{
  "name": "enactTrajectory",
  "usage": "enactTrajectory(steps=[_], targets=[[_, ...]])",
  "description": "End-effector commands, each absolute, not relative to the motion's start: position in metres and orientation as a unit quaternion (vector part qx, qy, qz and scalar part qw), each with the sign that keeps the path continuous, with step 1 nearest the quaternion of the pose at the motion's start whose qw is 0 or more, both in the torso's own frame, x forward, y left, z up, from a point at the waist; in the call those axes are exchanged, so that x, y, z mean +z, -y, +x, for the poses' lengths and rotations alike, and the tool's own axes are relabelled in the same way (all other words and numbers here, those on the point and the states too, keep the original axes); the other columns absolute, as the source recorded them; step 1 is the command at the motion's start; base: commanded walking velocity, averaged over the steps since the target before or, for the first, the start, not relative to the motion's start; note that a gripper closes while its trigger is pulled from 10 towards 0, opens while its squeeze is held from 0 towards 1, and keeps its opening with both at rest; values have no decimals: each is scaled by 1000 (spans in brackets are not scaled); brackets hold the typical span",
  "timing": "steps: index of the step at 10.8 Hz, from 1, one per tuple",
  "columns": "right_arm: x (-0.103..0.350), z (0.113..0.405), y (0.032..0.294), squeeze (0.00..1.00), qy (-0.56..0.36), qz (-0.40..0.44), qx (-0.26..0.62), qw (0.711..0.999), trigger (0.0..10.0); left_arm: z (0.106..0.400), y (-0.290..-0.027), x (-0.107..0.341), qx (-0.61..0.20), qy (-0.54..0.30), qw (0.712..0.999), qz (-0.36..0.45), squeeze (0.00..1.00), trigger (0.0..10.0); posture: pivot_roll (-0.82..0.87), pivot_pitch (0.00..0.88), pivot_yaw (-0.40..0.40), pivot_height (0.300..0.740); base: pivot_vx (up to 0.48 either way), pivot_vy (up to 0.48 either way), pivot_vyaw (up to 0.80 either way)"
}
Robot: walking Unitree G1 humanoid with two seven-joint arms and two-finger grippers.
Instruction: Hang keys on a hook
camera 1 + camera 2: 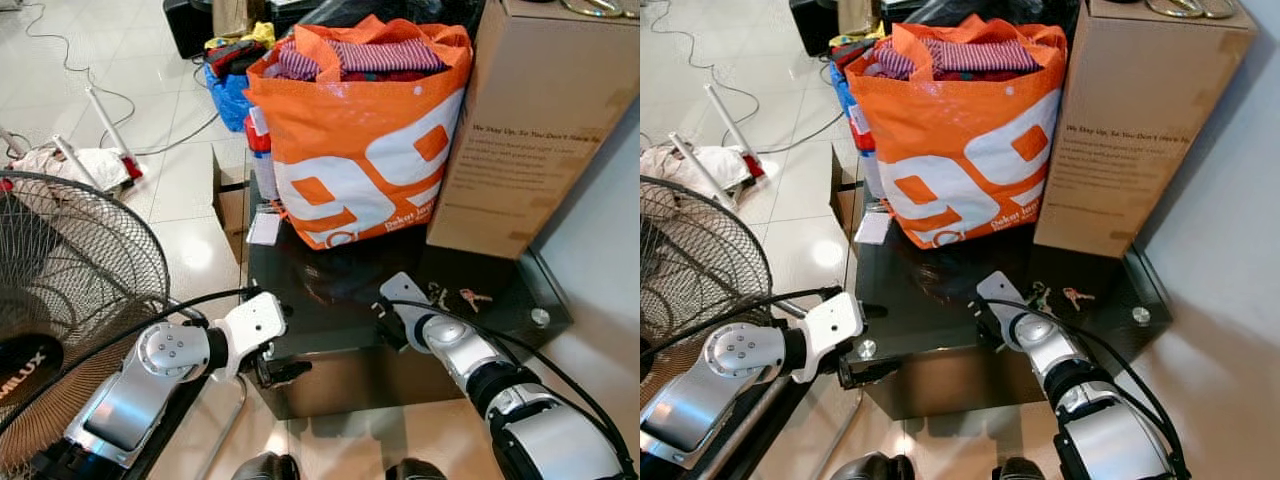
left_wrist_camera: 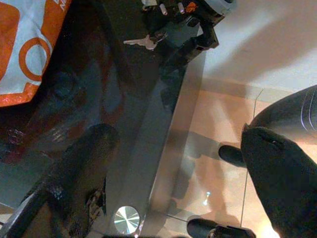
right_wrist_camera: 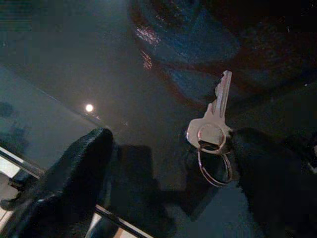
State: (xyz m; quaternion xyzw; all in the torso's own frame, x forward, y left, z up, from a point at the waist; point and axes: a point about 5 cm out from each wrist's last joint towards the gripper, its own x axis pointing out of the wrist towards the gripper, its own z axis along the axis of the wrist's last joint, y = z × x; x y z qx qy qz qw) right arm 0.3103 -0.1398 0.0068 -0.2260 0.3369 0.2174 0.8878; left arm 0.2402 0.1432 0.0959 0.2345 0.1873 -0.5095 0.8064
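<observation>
A bunch of keys (image 3: 214,130) lies flat on the dark glass desk (image 1: 330,300), near its front right part. In the right wrist view one silver key shows clearly, joined to two metal rings; in the head views the bunch (image 1: 455,297) has a red-headed key at its right end, and the exact count of keys cannot be told. The right pincer (image 3: 168,173) sits low over the desk with its two black fingers (image 3: 74,178) spread wide apart, one on each side of the keys; the far finger looks to be touching the rings, but nothing is gripped. The right arm (image 1: 470,365) reaches in from the desk's front edge.

The left pincer (image 1: 275,372) is held just off the desk's front left corner, above the glass level. Its two fingers (image 2: 79,168) stand well apart and hold nothing; its wrist view looks across the glass toward the keys (image 2: 143,42) and the other pincer.

Behind the keys stands one orange and white shopping bag (image 1: 360,140) stuffed with clothes, and to its right one tall cardboard box (image 1: 530,120), both on the desk. One small white paper (image 1: 264,229) lies at the desk's left edge. On the tiled floor to the left stands one fan (image 1: 70,290) with a black wire guard. Farther back lie a blue bag (image 1: 228,95), dark cables (image 1: 70,60) and a bundle of white cloth (image 1: 80,165)
</observation>
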Motion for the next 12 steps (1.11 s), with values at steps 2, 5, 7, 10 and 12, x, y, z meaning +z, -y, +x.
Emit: enactTrajectory(steps=[2, 5, 7, 10, 12], targets=[[5, 309, 150, 0, -349, -237, 205, 883, 4157, 239, -143, 94, -513, -195, 802, 237, 1000, 10000, -89, 134, 98, 740, 0, 0, 0], [14, 316, 153, 0, -339, -249, 213, 882, 10000, 239, -142, 93, -513, -194, 803, 235, 1000, 10000, -95, 120, 91, 740, 0, 0, 0], [12, 315, 156, 0, -353, -265, 223, 869, 10000, 239, -141, 92, -513, -194, 803, 235, 1000, 10000, -97, 114, 90, 740, 0, 0, 0], [9, 311, 164, 0, -381, -288, 230, 848, 10000, 240, -140, 92, -515, -194, 801, 234, 1000, 10000, -105, 104, 92, 740, 0, 0, 0], [8, 309, 172, 0, -399, -300, 225, 837, 10000, 241, -139, 91, -517, -192, 801, 235, 1000, 10000, -110, 100, 92, 740, 0, 0, 0]])
